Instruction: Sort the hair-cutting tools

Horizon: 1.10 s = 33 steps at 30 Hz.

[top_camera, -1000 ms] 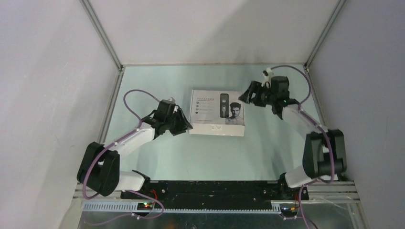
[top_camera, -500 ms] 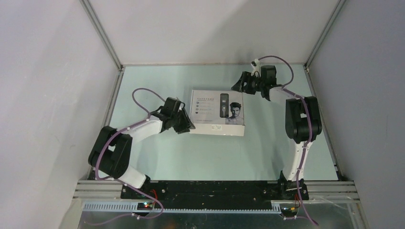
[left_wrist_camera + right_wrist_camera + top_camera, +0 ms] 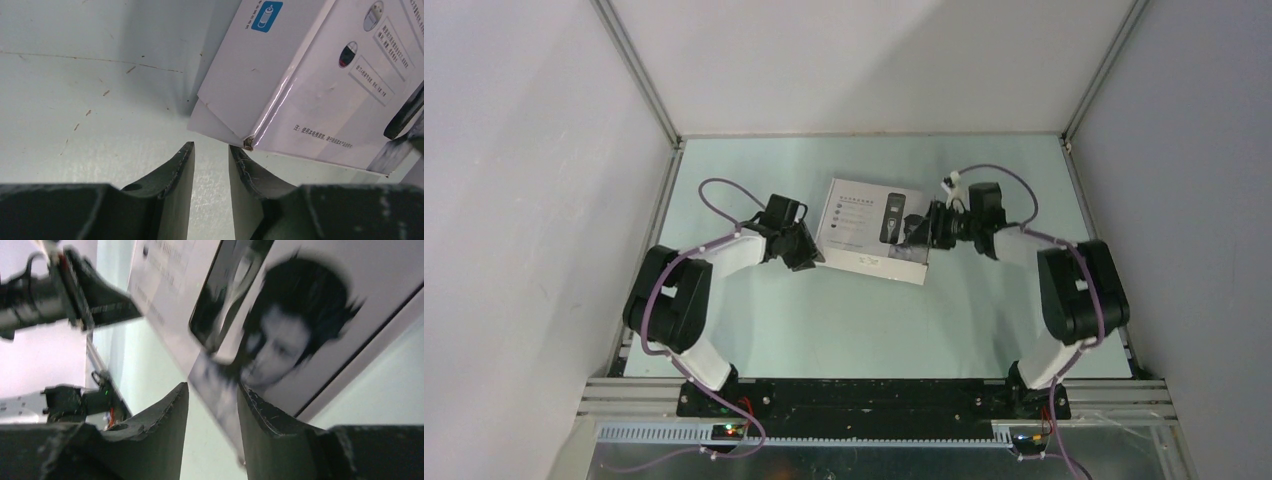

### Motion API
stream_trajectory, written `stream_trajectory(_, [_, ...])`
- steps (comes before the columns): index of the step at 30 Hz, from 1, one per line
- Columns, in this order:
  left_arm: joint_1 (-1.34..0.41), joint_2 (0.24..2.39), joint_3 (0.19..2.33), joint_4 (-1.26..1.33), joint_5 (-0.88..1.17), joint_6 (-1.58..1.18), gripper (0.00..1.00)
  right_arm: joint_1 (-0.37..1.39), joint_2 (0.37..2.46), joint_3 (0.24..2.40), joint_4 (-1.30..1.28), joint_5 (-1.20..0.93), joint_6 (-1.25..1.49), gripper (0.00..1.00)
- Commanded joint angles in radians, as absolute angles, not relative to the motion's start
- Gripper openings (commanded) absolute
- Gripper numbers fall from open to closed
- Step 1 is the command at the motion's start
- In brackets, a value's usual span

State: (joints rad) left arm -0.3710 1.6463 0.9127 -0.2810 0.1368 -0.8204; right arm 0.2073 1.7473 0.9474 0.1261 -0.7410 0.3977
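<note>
No clipper, cord, brush or comb attachments show in any view. Only the white cardboard box (image 3: pixel 864 225) printed with a clipper and a man's face lies mid-table, turned slightly askew. My left gripper (image 3: pixel 809 255) sits low at the box's left near corner, jaws slightly apart and empty; in the left wrist view (image 3: pixel 211 150) the box corner (image 3: pixel 247 142) touches the right fingertip. My right gripper (image 3: pixel 914 232) is at the box's right end, over the printed face. In the right wrist view (image 3: pixel 212 387) its jaws are apart, with the blurred box edge (image 3: pixel 225 405) between them.
The pale green table (image 3: pixel 844 320) is enclosed by grey walls, with metal frame posts (image 3: pixel 639 75) at the back corners. My left arm shows in the right wrist view (image 3: pixel 75 290) beyond the box. The black base rail (image 3: pixel 864 395) runs along the near edge.
My right gripper swung from behind the box's far right corner down onto its right end. The box turned and shifted slightly. My left gripper stayed at the box's left corner.
</note>
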Motion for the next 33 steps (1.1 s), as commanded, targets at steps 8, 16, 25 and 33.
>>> stream_trajectory(8, [-0.335, 1.56, 0.899, -0.224, 0.094, -0.809, 0.39, 0.18, 1.47, 0.85, -0.043, -0.632, 0.397, 0.55])
stream_trajectory(16, [-0.334, 1.517, 0.86, -0.196, 0.105, -0.828, 0.42, 0.081, 1.698, 1.115, 0.052, -0.569, 0.424, 0.62])
stream_trajectory(25, [-0.335, 1.578, 0.868, -0.184, 0.126, -0.841, 0.42, 0.065, 2.091, 1.516, -0.009, -0.652, 0.415, 0.63])
stream_trajectory(33, [-0.313, 1.647, 0.91, -0.295, 0.049, -0.855, 0.39, 0.11, 2.195, 1.589, -0.108, -0.785, 0.356, 0.61])
